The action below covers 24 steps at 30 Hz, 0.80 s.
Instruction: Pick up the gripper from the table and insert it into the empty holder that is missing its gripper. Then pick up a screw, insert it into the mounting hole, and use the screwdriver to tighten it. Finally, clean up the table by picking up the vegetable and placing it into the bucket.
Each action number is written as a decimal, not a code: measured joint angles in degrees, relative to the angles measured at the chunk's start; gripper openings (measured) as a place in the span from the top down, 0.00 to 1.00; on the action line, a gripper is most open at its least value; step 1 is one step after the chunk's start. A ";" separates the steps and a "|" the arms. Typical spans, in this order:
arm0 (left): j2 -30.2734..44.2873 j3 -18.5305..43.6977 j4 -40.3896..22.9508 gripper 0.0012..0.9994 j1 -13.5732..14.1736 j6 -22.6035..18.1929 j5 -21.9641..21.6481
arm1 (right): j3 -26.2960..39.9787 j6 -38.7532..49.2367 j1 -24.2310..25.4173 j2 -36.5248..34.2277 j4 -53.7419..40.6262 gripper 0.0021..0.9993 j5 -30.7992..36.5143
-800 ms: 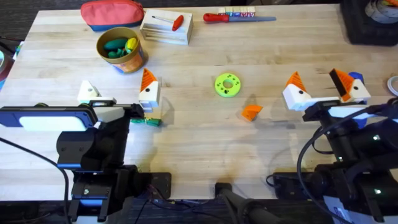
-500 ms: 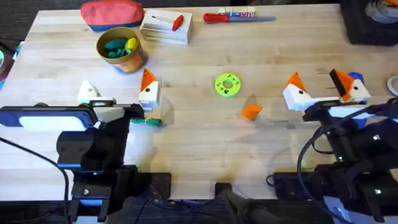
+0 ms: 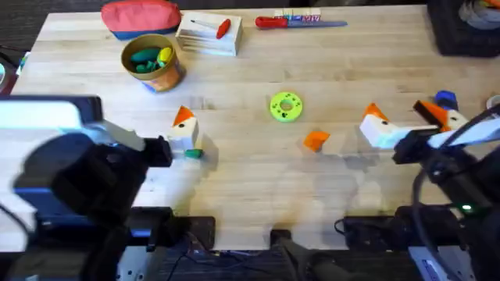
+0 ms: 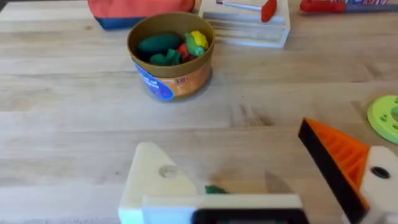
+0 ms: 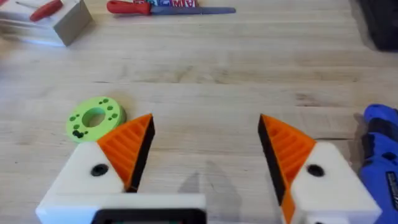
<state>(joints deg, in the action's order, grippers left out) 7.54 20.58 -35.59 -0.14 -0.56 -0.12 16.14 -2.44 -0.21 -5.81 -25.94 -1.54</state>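
The orange ribbed gripper (image 3: pixel 316 140) lies on the table (image 3: pixel 258 187) just right of centre. My left gripper (image 4: pixel 224 137) is open. One of its fingers is the bare white holder (image 4: pixel 155 180) with a round hole (image 4: pixel 166 171); the other finger (image 3: pixel 183 126) bears an orange pad. The green vegetable (image 3: pixel 191 153) lies close beside that finger and peeks out low in the left wrist view (image 4: pixel 214 188). My right gripper (image 5: pixel 205 121) stands open to the right of the wedge. The blue screwdriver (image 5: pixel 379 155) sits by its outer finger. The yellow bucket (image 3: pixel 152 61) stands at the back left. I can make out no screw.
A green ring disc (image 3: pixel 286 107) lies behind the wedge. Along the far edge are a red pouch (image 3: pixel 141 16), a white box (image 3: pixel 209 33) with a red-handled screwdriver on it, and a red-handled file (image 3: pixel 297 22). The bucket holds several toy foods.
The left arm has risen toward the camera and now looms large and blurred. Its padded finger slid nearer. The right gripper shifted slightly nearer. The wedge and vegetable stayed put.
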 joint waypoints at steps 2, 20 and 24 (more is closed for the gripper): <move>4.71 7.06 -6.75 0.01 0.00 0.70 -0.19 | 5.71 -0.15 0.00 -3.68 -3.51 0.01 0.02; 42.19 31.10 -34.96 0.01 0.00 31.10 3.96 | 27.95 -0.17 0.00 -25.32 -11.42 0.01 -0.02; 44.65 29.52 -33.80 0.03 0.00 40.55 3.31 | 27.95 -0.16 0.00 -25.32 -11.84 0.01 -0.02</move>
<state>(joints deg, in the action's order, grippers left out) 52.19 50.10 -69.39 -0.14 39.99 3.19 44.10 -2.59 -0.21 -31.14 -37.78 -1.56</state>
